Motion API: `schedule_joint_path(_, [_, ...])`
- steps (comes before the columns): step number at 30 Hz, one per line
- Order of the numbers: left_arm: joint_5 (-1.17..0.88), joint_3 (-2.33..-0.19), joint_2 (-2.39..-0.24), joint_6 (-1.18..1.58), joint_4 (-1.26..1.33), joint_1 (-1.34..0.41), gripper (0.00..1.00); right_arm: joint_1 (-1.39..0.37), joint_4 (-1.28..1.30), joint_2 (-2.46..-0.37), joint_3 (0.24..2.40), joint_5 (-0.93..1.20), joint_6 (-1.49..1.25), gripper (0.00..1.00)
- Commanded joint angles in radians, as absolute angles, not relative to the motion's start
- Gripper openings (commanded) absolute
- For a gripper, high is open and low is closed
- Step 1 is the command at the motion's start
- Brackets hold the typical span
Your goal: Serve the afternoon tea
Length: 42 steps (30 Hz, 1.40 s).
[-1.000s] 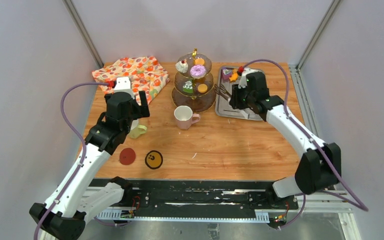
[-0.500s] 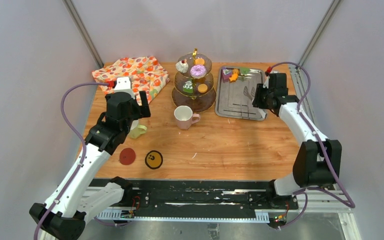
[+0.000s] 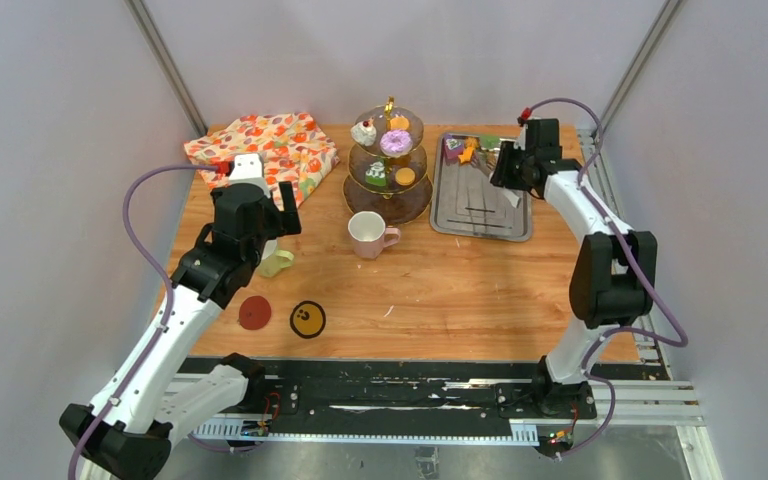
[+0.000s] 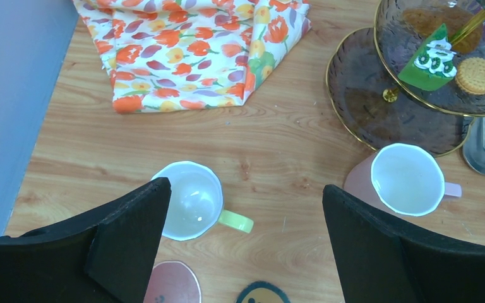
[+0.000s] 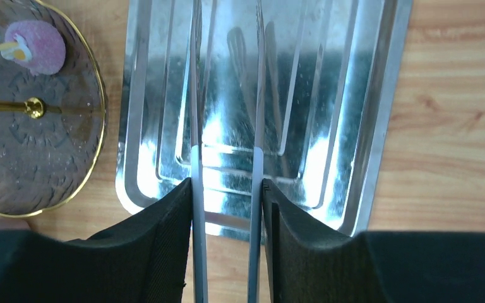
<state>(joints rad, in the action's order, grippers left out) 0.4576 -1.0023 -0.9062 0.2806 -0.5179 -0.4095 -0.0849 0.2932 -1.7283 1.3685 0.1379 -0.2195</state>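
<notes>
**Brown glass tiers, steel tongs over the tray**

The three-tier stand [image 3: 410,205] is upright at the back of the worktop [image 3: 460,290], holding a sugared purple doughnut [image 3: 396,142], green cake [image 4: 436,60] and round orange biscuit [image 4: 477,74]. The right claw [image 5: 227,189] pinches thin metal tongs [image 5: 257,95], their blades running lengthwise over the ribbed steel tray [image 5: 353,126]. The left claw [image 4: 243,208] gapes wide above the yellow-green mug [image 4: 189,201]. The pink mug [image 4: 407,180] sits just beside the stand, handle rightward.
</notes>
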Motion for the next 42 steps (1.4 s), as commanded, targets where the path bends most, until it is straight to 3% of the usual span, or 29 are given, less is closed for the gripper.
schedule_joint_path(1, [0.485, -1.003, -0.918, 0.272, -0.492, -0.412, 0.95, -0.114, 0.318, -1.802, 1.523, 0.15, -0.135, 0.42])
schedule_joint_path(16, [0.501, -1.015, -0.954, 0.254, -0.48, -0.412, 0.95, -0.162, 0.402, -2.01, 1.77, 0.126, 0.03, 0.45])
schedule_joint_path(36, [0.502, -1.025, -0.961, 0.245, -0.486, -0.412, 0.95, -0.186, 0.403, -2.096, 1.837, 0.182, 0.041, 0.46])
schedule_joint_path(39, [0.501, -1.022, -0.961, 0.247, -0.485, -0.412, 0.95, -0.189, 0.392, -2.083, 1.815, 0.176, 0.041, 0.41])
schedule_joint_path(42, [0.5, -1.022, -0.961, 0.248, -0.484, -0.412, 0.95, -0.188, 0.376, -2.064, 1.784, 0.166, 0.037, 0.29])
